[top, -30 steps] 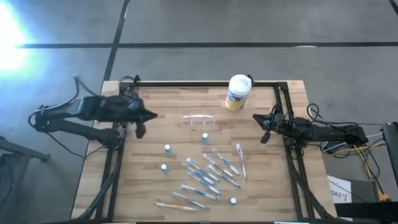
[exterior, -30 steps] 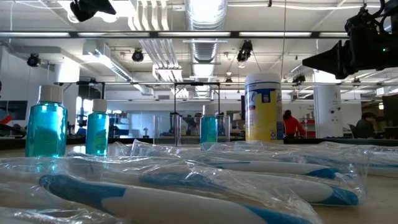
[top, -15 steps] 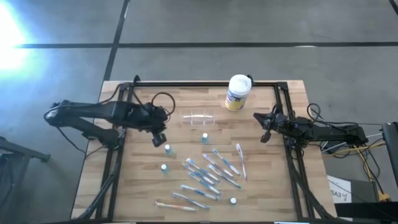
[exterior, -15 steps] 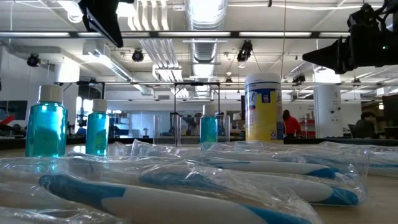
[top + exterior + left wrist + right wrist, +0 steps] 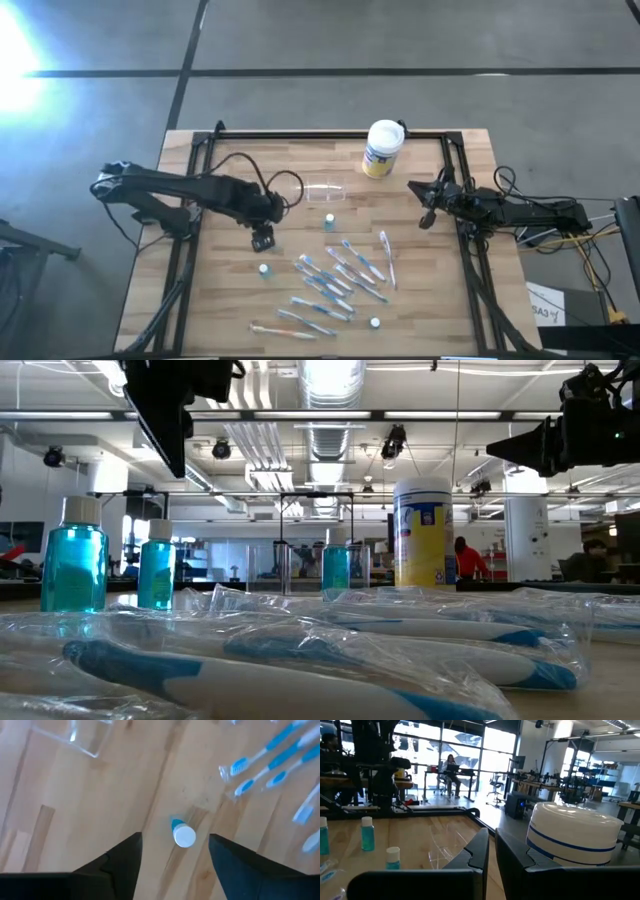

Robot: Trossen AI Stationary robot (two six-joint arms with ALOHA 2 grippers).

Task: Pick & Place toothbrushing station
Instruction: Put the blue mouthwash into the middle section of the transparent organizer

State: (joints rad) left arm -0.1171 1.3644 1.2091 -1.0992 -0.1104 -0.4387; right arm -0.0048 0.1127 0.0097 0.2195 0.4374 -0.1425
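My left gripper (image 5: 262,238) hangs with fingers spread wide and empty, directly over a small blue bottle (image 5: 182,834). The toothbrushing station (image 5: 319,190) lies near, toward the white canister (image 5: 381,148). Descending here brings the fingers down around the bottle, not the clear holder, whose edges are hard to judge. Wrapped toothbrushes (image 5: 340,275) lie in a loose heap just beyond, and a second bottle (image 5: 329,220) stands close beside the station. My right gripper (image 5: 424,203) waits at the table edge, fingers nearly together.
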